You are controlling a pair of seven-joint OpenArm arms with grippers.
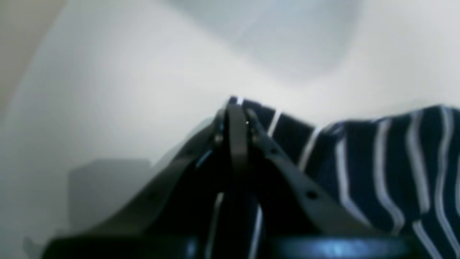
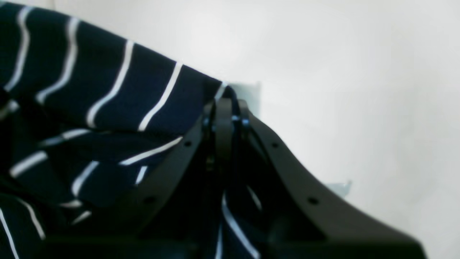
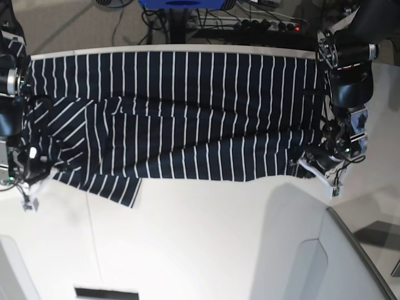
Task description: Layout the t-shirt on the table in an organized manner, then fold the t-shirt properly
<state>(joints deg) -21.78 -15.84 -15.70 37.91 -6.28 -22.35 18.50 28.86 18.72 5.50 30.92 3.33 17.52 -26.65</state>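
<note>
Along the far edge of the table [image 3: 187, 250], the t-shirt [image 3: 187, 112] lies spread sideways, its dark striped body spanning nearly the full width. At the left edge in the base view, the right gripper [image 2: 224, 108] has its jaws pinched together on a fold of the t-shirt [image 2: 118, 90]; a sleeve bunches and hangs toward the near side just beside it. Cloth between the two grips sags in shallow wrinkles. At the right edge, the left gripper [image 1: 237, 111] is likewise clamped narrow on the t-shirt [image 1: 388, 158] corner, with fabric trailing away to one side. Beyond the far edge, cables and a power strip [image 3: 269, 24] lie on the floor.
</note>
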